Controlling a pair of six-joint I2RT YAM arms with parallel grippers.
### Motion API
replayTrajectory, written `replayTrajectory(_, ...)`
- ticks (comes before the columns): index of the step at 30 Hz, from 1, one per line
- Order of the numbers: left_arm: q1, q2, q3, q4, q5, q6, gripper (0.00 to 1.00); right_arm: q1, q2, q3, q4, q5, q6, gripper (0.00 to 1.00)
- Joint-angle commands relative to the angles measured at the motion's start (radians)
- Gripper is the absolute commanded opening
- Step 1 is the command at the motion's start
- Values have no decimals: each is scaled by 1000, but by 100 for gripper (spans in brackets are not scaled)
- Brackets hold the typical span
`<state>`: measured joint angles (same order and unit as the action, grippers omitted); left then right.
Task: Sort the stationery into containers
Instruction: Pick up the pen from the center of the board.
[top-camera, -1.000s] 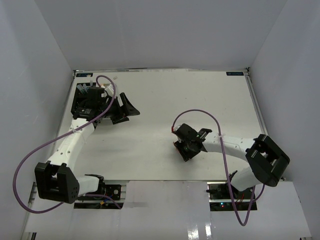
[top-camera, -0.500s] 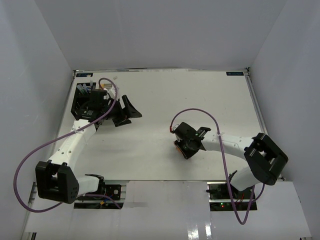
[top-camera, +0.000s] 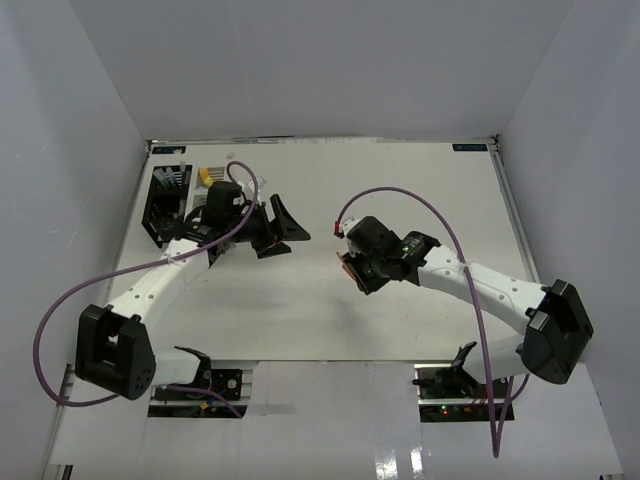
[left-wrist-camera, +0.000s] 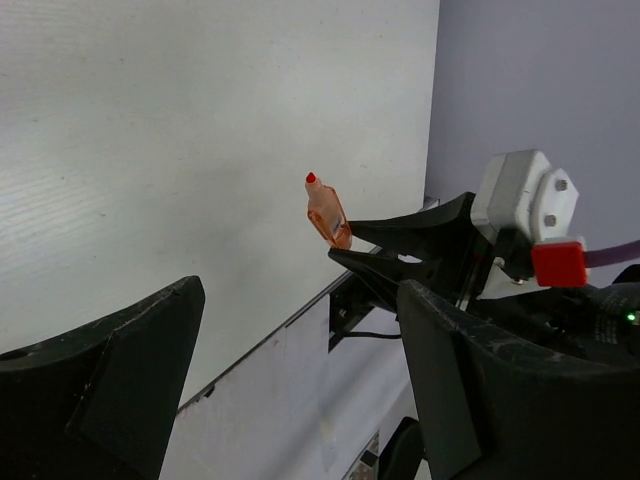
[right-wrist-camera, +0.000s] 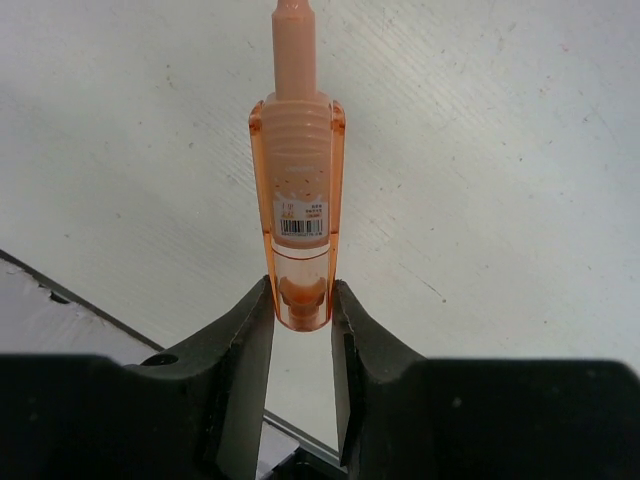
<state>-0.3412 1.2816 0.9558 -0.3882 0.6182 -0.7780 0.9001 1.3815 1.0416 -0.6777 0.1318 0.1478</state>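
Status: nearly done, by the look of it. The only loose piece I can see is the stubby translucent orange marker (right-wrist-camera: 297, 200), clamped by its butt end in the right pincer (right-wrist-camera: 300, 305), cap end sticking out past the fingertips. It sits mid-bench and looks lifted off the white bench (top-camera: 400, 180).

The overhead view shows no other stationery lying loose. The black slatted box organizer (top-camera: 160, 205) is at the far-left corner. The white organizer (top-camera: 216, 178) is just beside it, partly behind the left arm and hard to read against the bench. A yellow item (top-camera: 203, 175) shows there; I can't tell the rest of the contents.

Left to do: get the orange marker into a container.

Left pincer (top-camera: 290, 236) is released, jaws wide, nothing in it. It points across at the marker, near it but apart. My guess is a handover, since the containers are well away from the right arm.

In the way:
- The left arm itself sits between the marker and the organizers.
- Purple cables (top-camera: 400, 195) loop over both wrists, a snag risk.
- The grip is only on the marker's end, so it could pivot.
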Motion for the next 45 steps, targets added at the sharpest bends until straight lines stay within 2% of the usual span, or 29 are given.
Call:
replayTrajectory(1, -54, 24, -5, 97, 20, -64, 89, 5, -44, 61, -65, 0, -11, 12)
replayTrajectory(12, -208, 145, 54, 212, -31, -136, 88, 6, -62, 98, -85, -6, 16, 11)
replayTrajectory(19, -292, 223, 83, 232, -80, -159, 83, 6, -82, 100, -86, -11, 42, 11)
replayTrajectory(26, -312, 275, 112, 253, -101, -164, 75, 6, -94, 95, -83, -18, 53, 11)
replayTrajectory(34, -314, 314, 144, 305, -67, -173, 51, 5, -110, 84, -75, -24, 68, 10)
replayTrajectory(40, -314, 321, 143, 324, -49, -178, 41, 6, -119, 80, -71, -15, 72, 9)
replayTrajectory(43, -314, 318, 139, 327, -49, -176, 26, 5, -122, 77, -68, -14, 73, 9)
replayTrajectory(44, -314, 317, 139, 327, -51, -173, 18, 5, -122, 75, -68, -12, 73, 9)
replayTrajectory(45, -314, 317, 139, 327, -49, -175, 17, 5, -122, 75, -68, -12, 73, 9)
